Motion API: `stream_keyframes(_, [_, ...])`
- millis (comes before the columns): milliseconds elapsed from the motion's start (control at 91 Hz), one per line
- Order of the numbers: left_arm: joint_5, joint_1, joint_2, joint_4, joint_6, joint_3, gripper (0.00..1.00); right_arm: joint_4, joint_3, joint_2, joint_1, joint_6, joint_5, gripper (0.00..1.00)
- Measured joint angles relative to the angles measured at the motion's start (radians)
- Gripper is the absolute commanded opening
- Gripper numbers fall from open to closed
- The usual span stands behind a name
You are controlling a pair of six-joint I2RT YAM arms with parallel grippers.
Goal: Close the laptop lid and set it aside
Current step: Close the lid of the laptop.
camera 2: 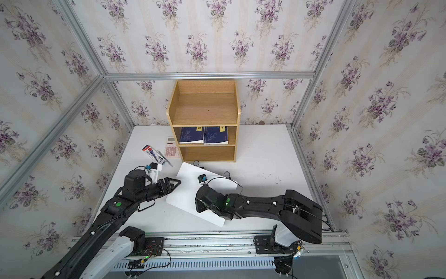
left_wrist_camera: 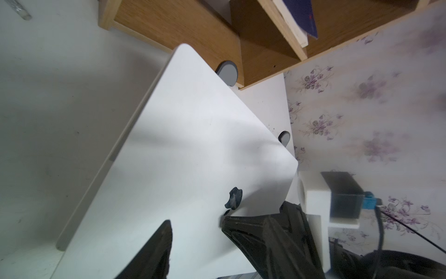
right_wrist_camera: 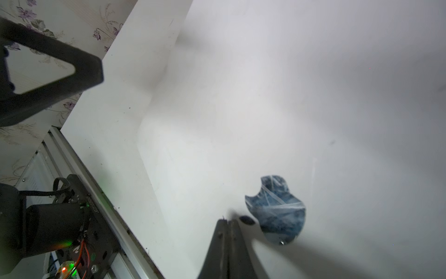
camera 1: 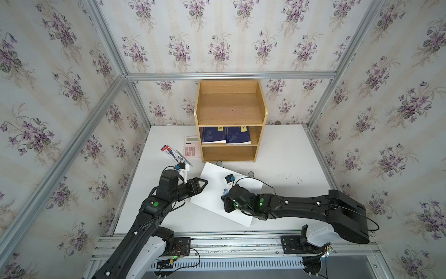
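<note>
The laptop lies slantwise at the table's middle with its white laptop lid down flat. My right gripper is shut with nothing in it, and its tip rests on the lid beside the dark apple logo; in the left wrist view this tip shows next to the logo. My left gripper reaches over the laptop's left short edge. One of its fingers shows just above the lid. I cannot see its jaws closed on anything.
A wooden shelf stands behind the laptop with two dark blue books on its middle board. A pink calculator and a pen pack lie left of it. Black stand loops poke out past the laptop's far edge.
</note>
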Motion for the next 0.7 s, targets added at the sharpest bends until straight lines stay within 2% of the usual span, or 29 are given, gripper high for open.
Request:
stream_keyframes(242, [-0.118,-0.074,0.257,0.079,0.003,0.009,0.61,-0.027,0.0,0.044,-0.003,0.006,0.034,0.0])
stream_keyframes(374, [-0.165,-0.078,0.329,0.08,-0.002,0.031,0.61,-0.027,-0.01,0.032,-0.003,0.011,0.041,0.0])
stream_keyframes(472, [-0.177,-0.078,0.35,0.075,-0.001,0.056,0.62,-0.014,-0.04,-0.043,-0.003,0.017,0.041,0.0])
stream_keyframes(593, [-0.201,-0.079,0.333,0.059,-0.001,0.08,0.64,0.032,-0.122,-0.217,-0.002,0.01,0.041,0.26])
stream_keyframes(648, [-0.224,-0.079,0.309,0.043,0.002,0.085,0.66,0.045,-0.159,-0.306,-0.002,-0.003,0.045,0.41])
stream_keyframes(703, [-0.243,-0.079,0.28,0.031,0.008,0.087,0.66,0.052,-0.192,-0.391,-0.002,-0.008,0.051,0.6])
